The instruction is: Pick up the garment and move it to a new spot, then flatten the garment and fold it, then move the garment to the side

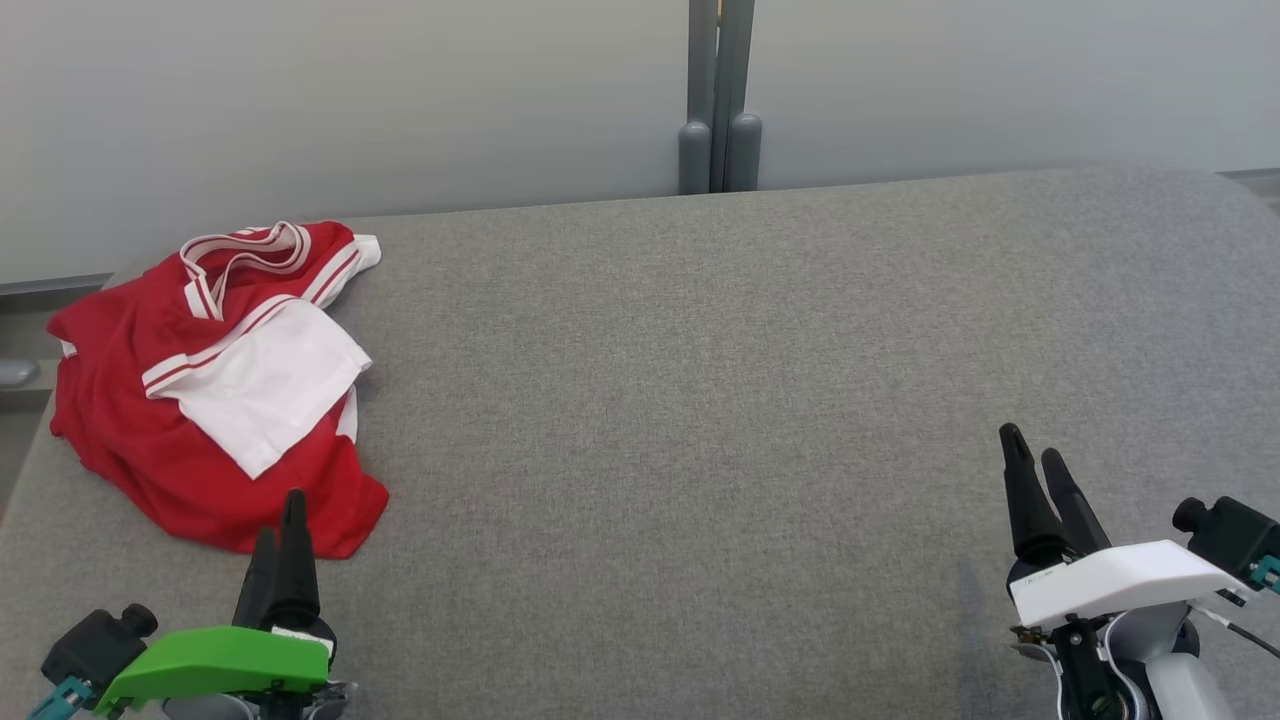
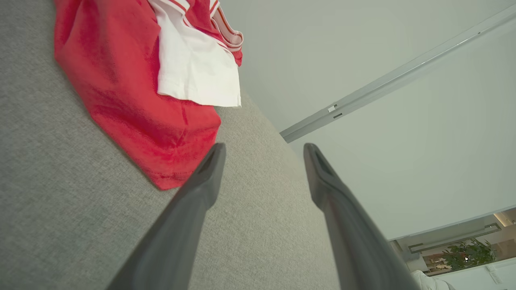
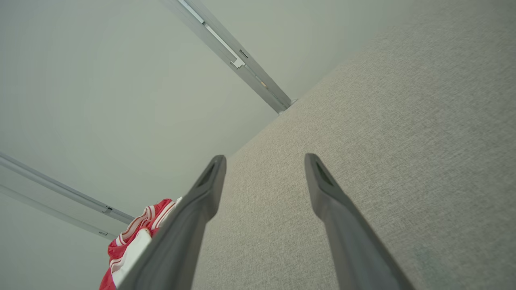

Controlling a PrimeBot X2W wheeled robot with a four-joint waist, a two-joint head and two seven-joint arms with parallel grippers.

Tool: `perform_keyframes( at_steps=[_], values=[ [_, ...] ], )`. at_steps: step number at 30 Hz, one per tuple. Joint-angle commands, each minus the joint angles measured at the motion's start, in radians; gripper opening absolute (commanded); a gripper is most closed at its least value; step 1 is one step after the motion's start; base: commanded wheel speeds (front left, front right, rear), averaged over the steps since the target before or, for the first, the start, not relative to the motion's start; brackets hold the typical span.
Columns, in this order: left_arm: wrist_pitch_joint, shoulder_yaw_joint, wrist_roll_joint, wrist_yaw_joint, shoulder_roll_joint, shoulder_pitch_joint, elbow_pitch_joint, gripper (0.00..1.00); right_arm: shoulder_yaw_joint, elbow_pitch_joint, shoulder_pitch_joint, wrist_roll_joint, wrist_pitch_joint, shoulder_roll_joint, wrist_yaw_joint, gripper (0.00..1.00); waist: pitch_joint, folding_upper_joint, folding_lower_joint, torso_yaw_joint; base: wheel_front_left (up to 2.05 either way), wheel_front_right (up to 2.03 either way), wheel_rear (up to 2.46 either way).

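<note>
the grey surface [image 1: 700,420] is carrying the red and white garment [image 1: 190,440], which is lying crumpled at its far left corner, not yet lifted; so the pick-up step is only beginning; the left jaws are hovering released and empty just beside its near hem, and are likely needing to advance and pinch the cloth; the right jaws are hanging released and empty over the near right corner.

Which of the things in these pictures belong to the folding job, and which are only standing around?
For the job: red and white garment; left gripper, open; right gripper, open; grey cloth-covered surface under the garment.
Only background: grey post; pale wall.
</note>
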Motion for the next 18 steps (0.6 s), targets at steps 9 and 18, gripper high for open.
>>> perform_keyframes(
  at_steps=[9,18],
  values=[
    [-0.034,-0.008,0.213,-0.006,0.005,-0.025,-0.02,1.0,0.027,-0.007,-0.005,-0.198,-0.04,-0.005,0.001,1.0,-0.002,-0.0001,0.0,0.001,0.0,0.0,0.0],
    [-0.061,-0.032,0.353,-0.009,0.019,-0.024,-0.011,1.0,0.047,0.025,-0.01,-0.334,-0.068,-0.006,0.001,1.0,-0.004,-0.0001,0.0,0.001,0.0,0.0,0.0]
  ],
)
